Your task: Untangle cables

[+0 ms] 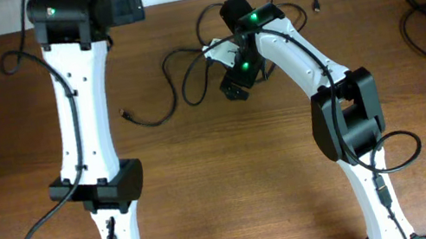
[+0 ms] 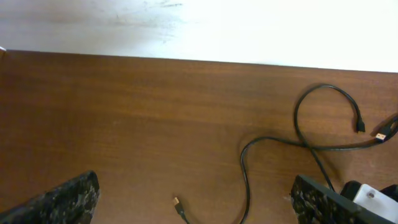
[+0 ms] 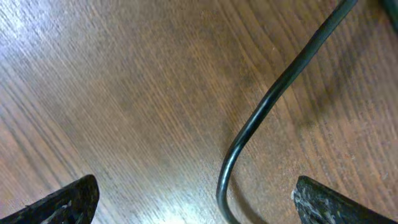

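- Black cables: tangled at far centre of table; thin, light, limp, probably slick.
- 1 strand runs between right jaws, spread wide, not pinching.
- Grip mid-strand near the bend, not at plugs.
- Left jaws spread, empty.

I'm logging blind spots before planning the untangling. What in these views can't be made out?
1. Overhead: the tangled cables run beneath the right arm, which hides their crossings.
2. Right wrist: the cable inside the open right claw leaves the top and bottom edges, so which cable it is stays unclear.
3. Left wrist: the plugs are too small to identify.
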`<state>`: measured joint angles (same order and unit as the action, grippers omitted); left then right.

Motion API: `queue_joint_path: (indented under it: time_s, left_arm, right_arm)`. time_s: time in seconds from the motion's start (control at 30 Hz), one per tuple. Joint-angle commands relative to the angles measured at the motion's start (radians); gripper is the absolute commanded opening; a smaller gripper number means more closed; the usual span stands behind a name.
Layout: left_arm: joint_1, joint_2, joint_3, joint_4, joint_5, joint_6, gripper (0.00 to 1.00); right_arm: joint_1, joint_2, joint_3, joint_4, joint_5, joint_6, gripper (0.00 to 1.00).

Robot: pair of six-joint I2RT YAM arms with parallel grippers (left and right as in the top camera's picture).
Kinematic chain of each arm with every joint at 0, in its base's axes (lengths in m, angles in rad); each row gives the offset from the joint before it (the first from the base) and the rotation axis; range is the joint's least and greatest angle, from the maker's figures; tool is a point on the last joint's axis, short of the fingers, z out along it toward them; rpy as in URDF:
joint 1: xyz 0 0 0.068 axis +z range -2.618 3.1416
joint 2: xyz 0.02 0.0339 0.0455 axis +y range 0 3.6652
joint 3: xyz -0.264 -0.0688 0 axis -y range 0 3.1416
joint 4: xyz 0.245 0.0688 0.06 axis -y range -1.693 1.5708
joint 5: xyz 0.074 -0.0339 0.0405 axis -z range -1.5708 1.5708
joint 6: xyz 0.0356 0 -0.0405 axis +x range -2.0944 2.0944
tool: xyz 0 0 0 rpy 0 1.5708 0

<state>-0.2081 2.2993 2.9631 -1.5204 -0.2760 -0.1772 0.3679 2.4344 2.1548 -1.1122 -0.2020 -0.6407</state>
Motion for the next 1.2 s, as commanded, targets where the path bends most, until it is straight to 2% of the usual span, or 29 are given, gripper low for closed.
queue_joint_path:
  time_s: [0.0,0.27,0.3,0.33,0.37,0.4,0.6,0.67,1.0,1.17]
  left_arm:
    - [-0.005,-0.003,0.000,-0.008,0.026,-0.012,0.99]
    - [-0.005,-0.003,0.000,-0.007,0.026,-0.012,0.99]
    - [-0.005,-0.003,0.000,-0.008,0.026,-0.012,0.99]
    - [-0.005,-0.003,0.000,-0.008,0.026,-0.011,0.99]
    - [-0.005,-0.003,0.000,-0.008,0.026,-0.009,0.99]
    - [-0.005,-0.003,0.000,-0.008,0.026,-0.009,0.99]
    - [-0.005,-0.003,0.000,-0.024,0.026,-0.009,0.99]
    - [-0.005,-0.003,0.000,-0.023,0.026,-0.009,0.99]
    - [-0.006,-0.003,0.000,-0.038,0.055,-0.009,0.99]
    - [-0.006,-0.003,0.000,-0.054,0.055,-0.009,0.99]
  right_arm:
    - [-0.005,0.003,-0.009,0.018,-0.015,-0.011,1.00]
    - [-0.005,0.092,-0.019,0.042,-0.007,-0.010,0.97]
    - [-0.005,0.099,-0.027,0.052,-0.006,-0.010,0.93]
    - [-0.005,0.100,-0.034,0.061,-0.005,-0.010,0.80]
    - [-0.005,0.101,-0.038,0.066,0.002,-0.011,0.11]
    - [-0.005,0.101,-0.039,0.066,0.004,-0.012,0.04]
    - [-0.039,0.057,-0.019,0.003,0.016,-0.004,0.04]
    - [-0.062,0.011,-0.003,-0.011,0.029,0.040,0.04]
    - [-0.160,-0.470,0.185,-0.026,0.098,0.391,0.04]
    - [-0.168,-0.666,0.214,-0.021,0.198,0.444,0.04]
